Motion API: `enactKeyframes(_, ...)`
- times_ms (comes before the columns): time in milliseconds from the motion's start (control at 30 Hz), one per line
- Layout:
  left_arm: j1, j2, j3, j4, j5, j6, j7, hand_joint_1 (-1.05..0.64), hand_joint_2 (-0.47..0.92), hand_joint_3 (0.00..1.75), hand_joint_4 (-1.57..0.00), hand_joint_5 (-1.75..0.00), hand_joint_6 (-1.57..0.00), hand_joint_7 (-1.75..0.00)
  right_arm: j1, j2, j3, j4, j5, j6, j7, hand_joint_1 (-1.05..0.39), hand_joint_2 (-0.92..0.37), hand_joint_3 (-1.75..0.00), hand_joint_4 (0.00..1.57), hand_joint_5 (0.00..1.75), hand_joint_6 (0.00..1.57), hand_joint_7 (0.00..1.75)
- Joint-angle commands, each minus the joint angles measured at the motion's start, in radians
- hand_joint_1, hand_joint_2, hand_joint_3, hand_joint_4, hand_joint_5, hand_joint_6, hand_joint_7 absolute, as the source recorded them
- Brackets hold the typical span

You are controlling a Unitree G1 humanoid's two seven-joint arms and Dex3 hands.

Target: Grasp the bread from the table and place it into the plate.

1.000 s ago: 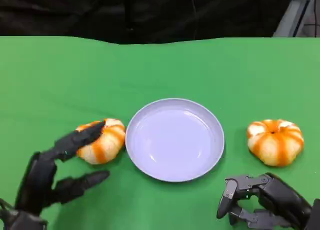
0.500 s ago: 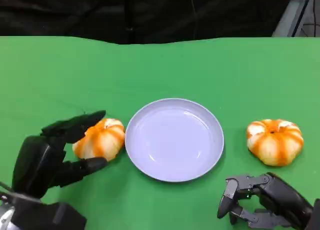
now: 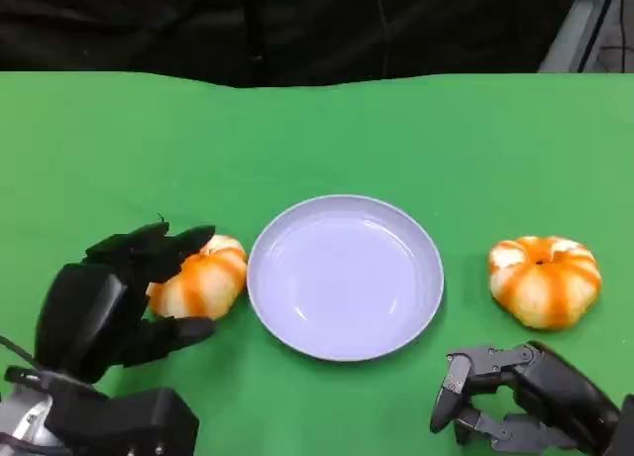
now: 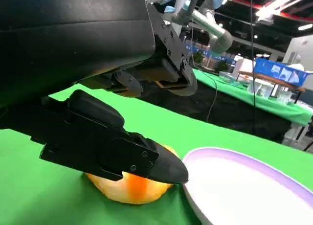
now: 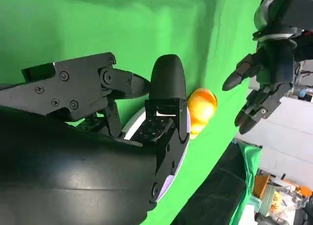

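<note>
Two orange-and-white striped breads lie on the green table, one on each side of a pale lilac plate (image 3: 347,278). The left bread (image 3: 210,283) sits just off the plate's left rim. My left hand (image 3: 109,297) straddles it: fingers arch over its top and the thumb hovers above the cloth at its near side, slightly apart from it. In the left wrist view the thumb (image 4: 107,142) crosses in front of the bread (image 4: 132,188), next to the plate (image 4: 244,191). The right bread (image 3: 545,281) lies untouched. My right hand (image 3: 520,401) rests near the front edge, holding nothing.
The table's far edge (image 3: 317,77) meets a dark backdrop. Bare green cloth stretches behind the plate and between the plate and the right bread. The right wrist view shows my left hand (image 5: 264,88) hovering by the left bread (image 5: 201,103).
My left hand has come forward and lowered its fingers over the left bread, with the thumb drawing in beside it. The bread, the plate and my right hand have stayed put.
</note>
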Motion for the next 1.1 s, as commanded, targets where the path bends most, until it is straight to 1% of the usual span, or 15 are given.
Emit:
enactKeyframes(33,-0.007,0.031,-0.020,-0.003,-0.020,0.011,0.032,-0.78,0.92,0.12,-0.47,0.00,-0.59,0.00,0.009,-0.018,-0.006,-0.008,0.003,-0.002,-0.003,-0.07,-0.92,-0.47,0.72,1.57,0.81,1.06)
enactKeyframes(67,-0.020,0.022,-0.034,0.018,-0.022,0.041,-0.004,-0.78,0.92,0.12,-0.47,0.00,-0.59,0.00,0.011,-0.018,-0.006,-0.011,0.004,0.002,-0.003,-0.07,-0.92,-0.47,0.72,1.57,0.81,1.06)
enactKeyframes(133,-0.038,0.012,-0.057,0.044,-0.030,0.080,-0.048,-0.84,0.92,0.13,-0.43,0.00,-0.60,-0.01,0.014,-0.019,-0.006,-0.017,0.005,0.007,-0.003,-0.08,-0.92,-0.47,0.72,1.56,0.81,1.05)
enactKeyframes(267,-0.045,0.016,-0.080,0.046,-0.048,0.100,-0.057,-0.86,0.92,0.14,-0.41,0.00,-0.60,-0.01,0.016,-0.019,-0.006,-0.020,0.004,0.011,-0.003,-0.08,-0.92,-0.47,0.72,1.56,0.82,1.05)
enactKeyframes(400,-0.058,0.009,-0.101,0.068,-0.073,0.134,-0.106,-0.87,0.92,0.14,-0.40,0.00,-0.57,0.00,0.020,-0.019,-0.006,-0.031,0.001,0.018,-0.008,-0.07,-0.92,-0.47,0.73,1.57,0.82,1.04)
enactKeyframes(700,-0.076,0.009,-0.131,0.102,-0.096,0.143,-0.111,-0.86,0.92,0.15,-0.39,0.00,-0.54,0.00,0.021,-0.019,-0.005,-0.032,0.005,0.008,-0.006,-0.07,-0.92,-0.47,0.72,1.57,0.82,1.05)
enactKeyframes(1100,-0.082,0.014,-0.148,0.107,-0.110,0.145,-0.105,-0.86,0.92,0.15,-0.39,0.00,-0.53,0.00,0.021,-0.019,-0.005,-0.032,0.005,0.009,-0.006,-0.07,-0.92,-0.48,0.72,1.57,0.81,1.06)
